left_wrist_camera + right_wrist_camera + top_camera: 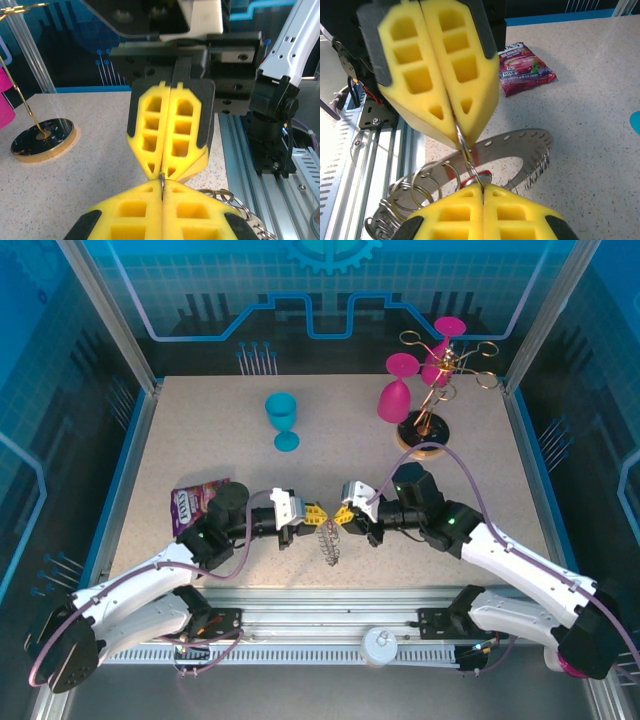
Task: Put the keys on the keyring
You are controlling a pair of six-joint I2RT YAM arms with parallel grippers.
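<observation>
Just to the 6 o'clock side of the table's middle, the two arms meet tip to tip. The left tool (314, 512) reaches in from 9 o'clock and the right tool (345, 515) from 3 o'clock. Both have their yellow fingers pressed flat together with no gap.

A thin silvery wire runs from the tip of the left tool into the finger seam of the right tool, so each is pinched on it. The wire looks like one of the loops fringing the keyring (520, 150), a flat silvery ring. It hangs tilted just below the meeting tips, towards 6 o'clock in the top view. More of its loops bunch at the near rail side.

The red head of the keys (483, 176) sits right at the tips of the right tool, against the wire. I cannot tell whether it is gripped too or already threaded.

A purple snack packet (198, 502) lies flat at 9 o'clock from the left tool. A teal goblet (283, 420) stands upright well apart at 11 o'clock. At 1 o'clock is a gold rack (440, 370) on its round base, with pink goblets (393, 395) hanging upside down from it.
</observation>
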